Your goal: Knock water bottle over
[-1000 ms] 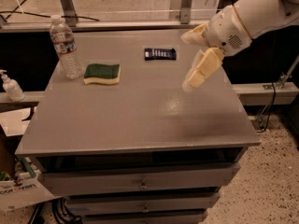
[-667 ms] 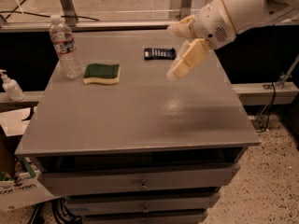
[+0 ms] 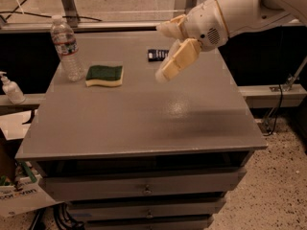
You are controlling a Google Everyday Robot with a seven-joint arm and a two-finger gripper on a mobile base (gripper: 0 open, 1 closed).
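Note:
The water bottle stands upright at the back left corner of the grey table. It is clear ribbed plastic with a white cap and a red-blue-white label. My gripper hovers above the back middle of the table, well to the right of the bottle. Its two cream fingers are spread apart and hold nothing. The white arm reaches in from the upper right.
A green and yellow sponge lies just right of the bottle. A small dark flat object lies at the back, partly behind my gripper. A white pump dispenser stands on a ledge left of the table. Drawers sit below the tabletop.
My gripper has moved leftward across the back of the table, closer to the bottle. The bottle and sponge have not moved.

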